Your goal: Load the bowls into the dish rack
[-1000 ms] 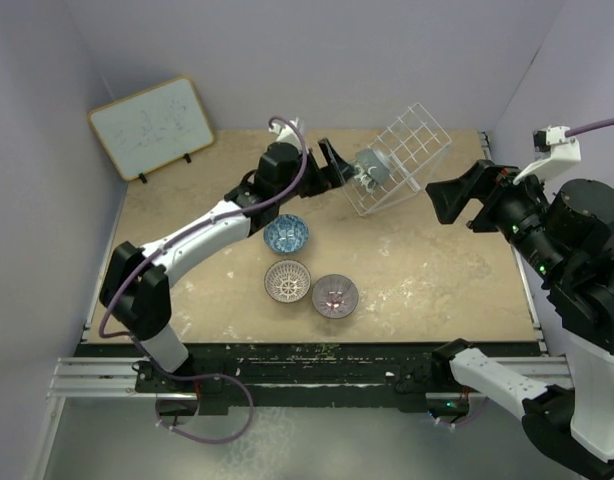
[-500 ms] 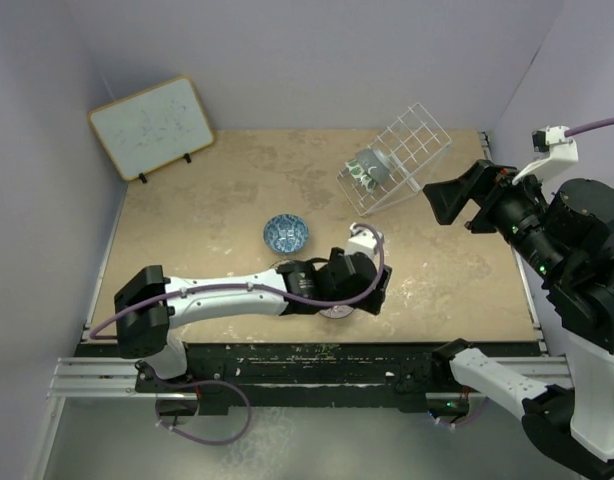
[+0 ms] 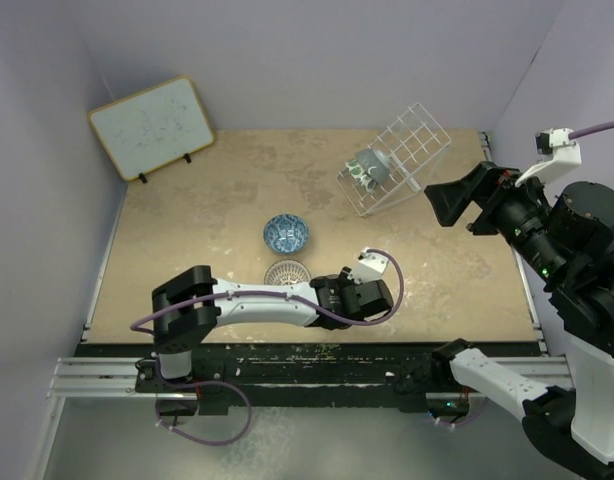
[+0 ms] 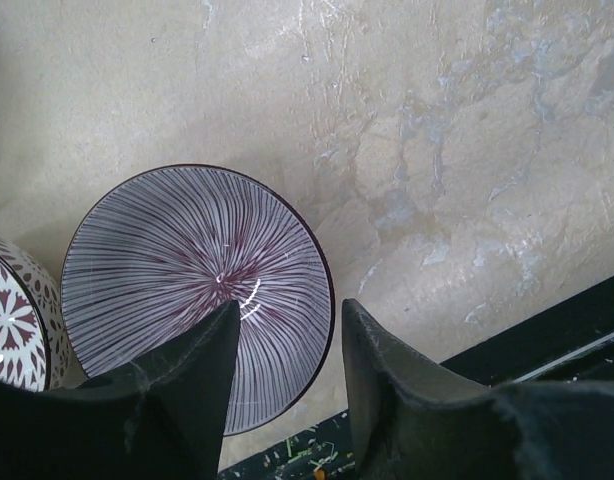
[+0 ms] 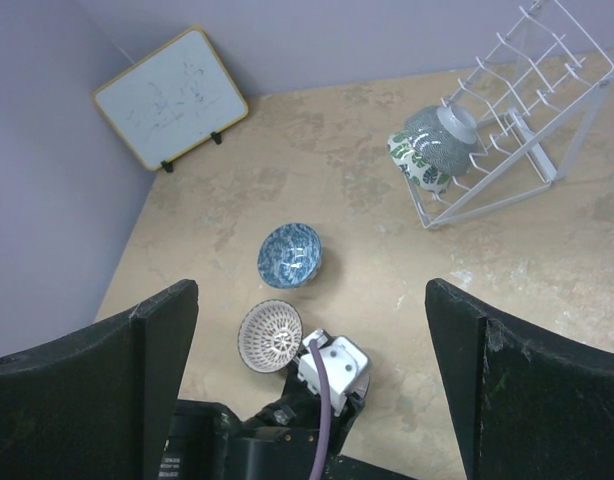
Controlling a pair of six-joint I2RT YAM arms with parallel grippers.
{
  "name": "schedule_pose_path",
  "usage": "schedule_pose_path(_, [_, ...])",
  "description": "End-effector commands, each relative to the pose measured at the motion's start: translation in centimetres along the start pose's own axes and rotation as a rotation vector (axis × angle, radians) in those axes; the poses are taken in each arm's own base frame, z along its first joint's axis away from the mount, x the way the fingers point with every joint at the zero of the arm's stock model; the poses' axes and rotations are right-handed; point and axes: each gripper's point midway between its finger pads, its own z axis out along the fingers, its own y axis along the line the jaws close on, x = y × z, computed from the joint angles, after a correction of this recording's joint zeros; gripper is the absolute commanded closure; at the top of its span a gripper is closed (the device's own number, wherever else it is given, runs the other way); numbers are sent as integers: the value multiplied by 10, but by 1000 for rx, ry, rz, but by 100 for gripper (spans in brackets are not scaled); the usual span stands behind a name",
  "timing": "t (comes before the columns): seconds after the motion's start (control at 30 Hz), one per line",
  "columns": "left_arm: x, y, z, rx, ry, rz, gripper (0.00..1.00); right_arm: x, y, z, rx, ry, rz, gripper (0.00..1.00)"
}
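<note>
Left wrist: left pincer [image 4: 290, 310] part-open astride rim of purple bowl [image 4: 177, 260]. Three mouth-up on tabletop [image 4: 437, 150], counting lattice bowl [image 3: 287, 272], blue bowl [image 3: 286, 233]; two tipped on edge in dish rack [image 3: 402, 155]. Right pincer [image 5: 310, 290] wide.

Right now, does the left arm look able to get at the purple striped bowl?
Probably yes. The left gripper hangs right over the purple striped bowl, with the bowl's rim between the open jaws and nothing blocking. The lattice bowl beside it is out of the way.
</note>
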Motion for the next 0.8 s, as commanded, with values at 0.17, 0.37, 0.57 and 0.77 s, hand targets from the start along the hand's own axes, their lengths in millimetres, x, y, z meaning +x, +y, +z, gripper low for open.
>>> schedule_pose_path(0.17, [-12,-11,2,-34,-47,67,54,0,0,3,-2,-8,1,3])
schedule_pose_path(0.37, [2,-10,13,-49,-16,87,54,0,-1,3,0,-9,-3,3])
schedule_pose_path(0.57, [7,-6,16,-71,-8,94,57,0,-1,4,4,-12,0,3])
schedule_pose_path(0.77, [11,-7,18,-65,4,93,66,2,-2,4,6,-12,5,3])
